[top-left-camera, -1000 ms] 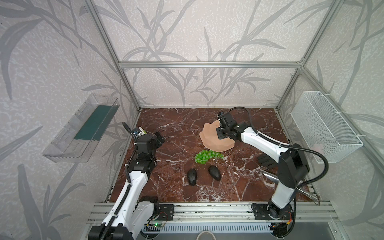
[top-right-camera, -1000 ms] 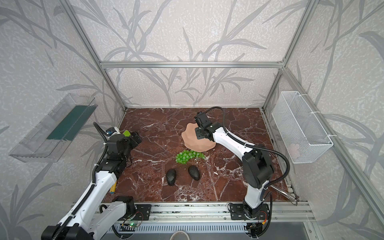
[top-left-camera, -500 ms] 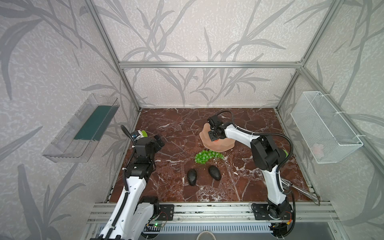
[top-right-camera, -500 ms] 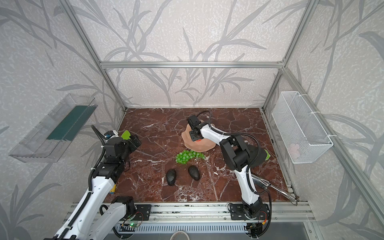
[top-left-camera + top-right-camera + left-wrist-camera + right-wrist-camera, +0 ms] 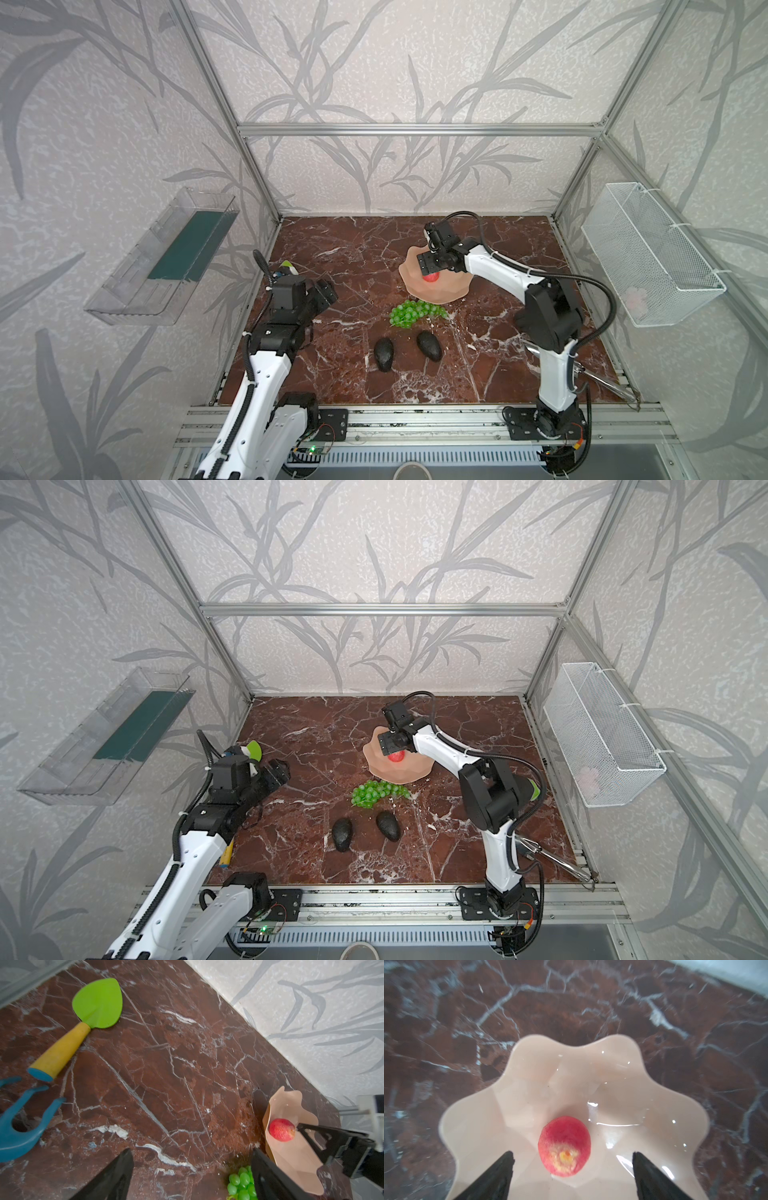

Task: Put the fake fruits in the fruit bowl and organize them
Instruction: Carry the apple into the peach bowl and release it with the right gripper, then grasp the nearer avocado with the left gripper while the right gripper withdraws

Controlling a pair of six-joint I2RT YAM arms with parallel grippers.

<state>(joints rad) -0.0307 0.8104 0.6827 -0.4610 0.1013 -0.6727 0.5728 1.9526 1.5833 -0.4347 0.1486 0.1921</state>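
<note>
Apple [image 5: 564, 1148] lies in bowl [image 5: 529, 1076] — right wrist view shows right hand [image 5: 572, 1153] spread.

One apple [image 5: 564, 1147], two avocados [image 5: 384, 353] [image 5: 429, 345], one grape bunch [image 5: 409, 313], one bowl [image 5: 654, 1088], one spade [image 5: 97, 1003], one rake [image 5: 12, 1145].

Lettering: none legible.
I checked both top views and both of my wrist views. No word, label, brand, number or sign can be read on anything in them.
</note>
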